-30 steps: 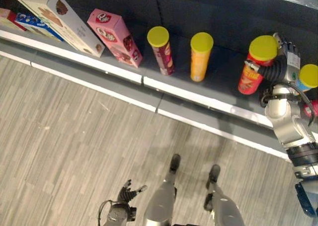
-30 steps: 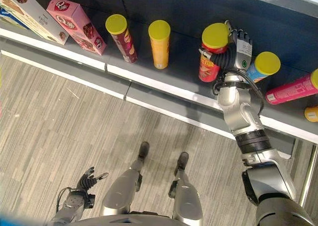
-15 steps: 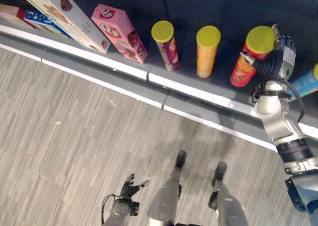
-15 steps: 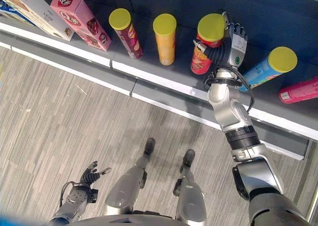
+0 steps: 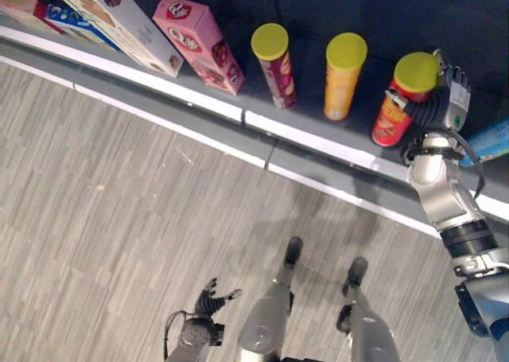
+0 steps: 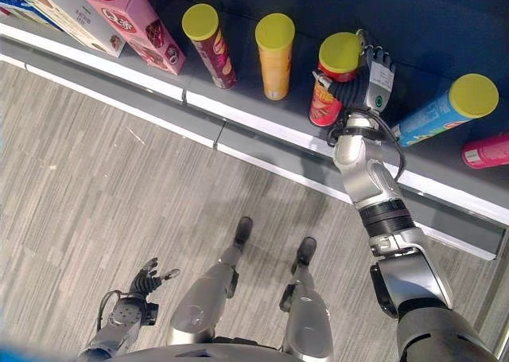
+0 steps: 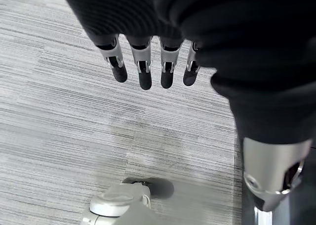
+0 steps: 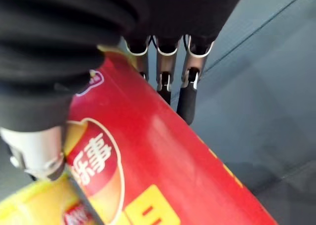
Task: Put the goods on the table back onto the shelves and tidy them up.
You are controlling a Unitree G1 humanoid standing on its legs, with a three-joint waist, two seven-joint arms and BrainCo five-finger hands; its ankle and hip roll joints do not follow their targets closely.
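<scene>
Fingers of my right hand [image 6: 367,82] curl round the red yellow-lidded cylindrical can [image 6: 332,82], upright on the dark shelf [image 6: 238,99]. My left hand [image 6: 143,285] hangs relaxed, holding nothing.

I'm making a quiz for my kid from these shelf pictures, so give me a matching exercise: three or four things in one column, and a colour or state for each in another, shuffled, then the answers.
Things
1. red can
2. orange can
3. pink box
4. left hand

Colour or state
A. stands free between the maroon can and the red can
B. hangs low over the floor, fingers relaxed, holding nothing
C. gripped by the right hand on the shelf
D. leans at a slant beside a white box

Pairs: 1-C, 2-A, 3-D, 4-B
</scene>
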